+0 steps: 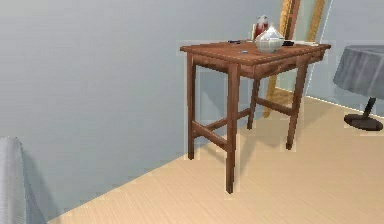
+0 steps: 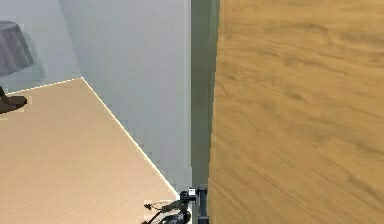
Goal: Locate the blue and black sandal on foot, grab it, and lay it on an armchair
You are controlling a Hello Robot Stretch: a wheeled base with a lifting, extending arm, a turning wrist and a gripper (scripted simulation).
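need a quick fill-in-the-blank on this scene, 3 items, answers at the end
1. The tall table against the wall in the forward view is made of ____.
2. The round table at the forward view's right edge is covered with a ____ cloth.
3. In the arm side view the gripper sits at the picture's ____ edge, over the floor beside the wall.

Missing words: wood; grey; bottom.
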